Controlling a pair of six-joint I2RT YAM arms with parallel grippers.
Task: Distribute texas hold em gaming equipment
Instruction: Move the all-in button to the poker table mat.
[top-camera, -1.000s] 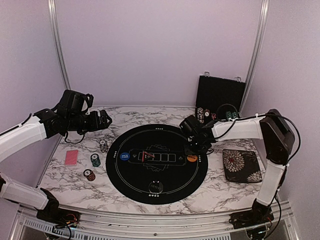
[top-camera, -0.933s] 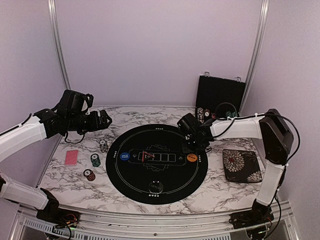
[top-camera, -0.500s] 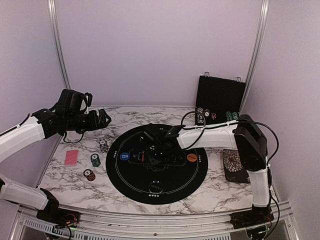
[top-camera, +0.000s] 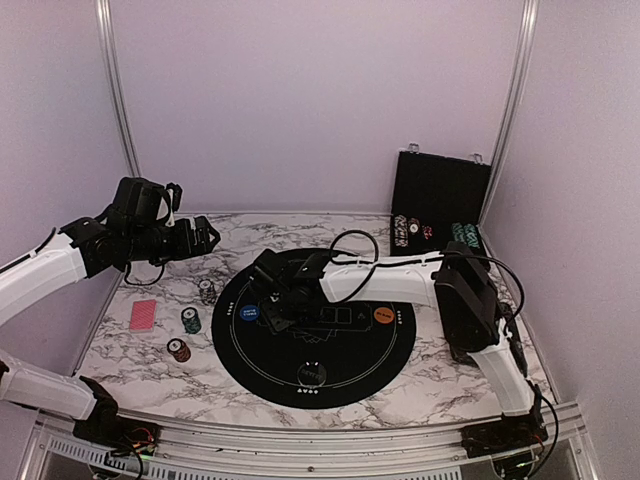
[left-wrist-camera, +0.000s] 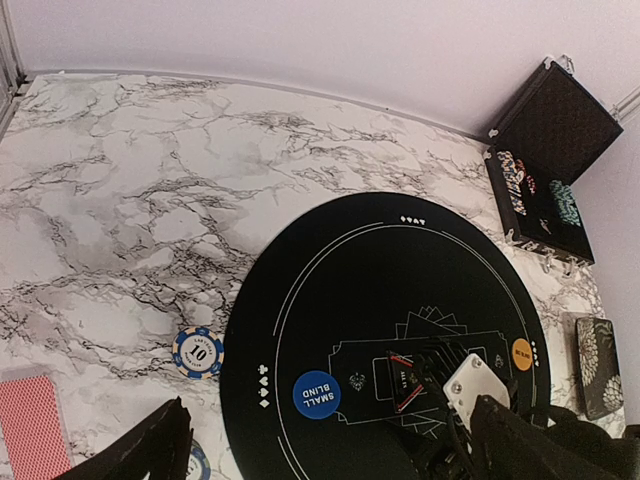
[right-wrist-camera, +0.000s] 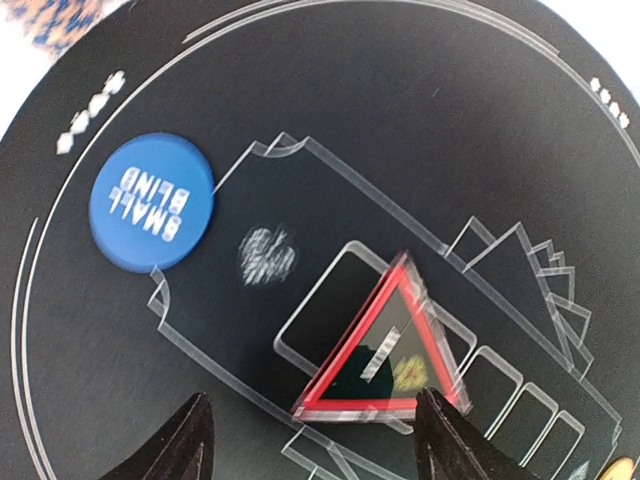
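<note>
Left end effector (top-camera: 208, 238): spread wide, empty, hanging over the counter (top-camera: 120, 365). Right end effector (right-wrist-camera: 315, 440): half spread, empty, over the mat (top-camera: 340, 372). We find the red-edged triangular piece (right-wrist-camera: 385, 350) just ahead between its fingers, base across the gap. Right arm is nearer.

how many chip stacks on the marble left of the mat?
3, in a line: blue-white stack farthest back, green stack in the middle, red stack at the front. None seems hidden.
</note>
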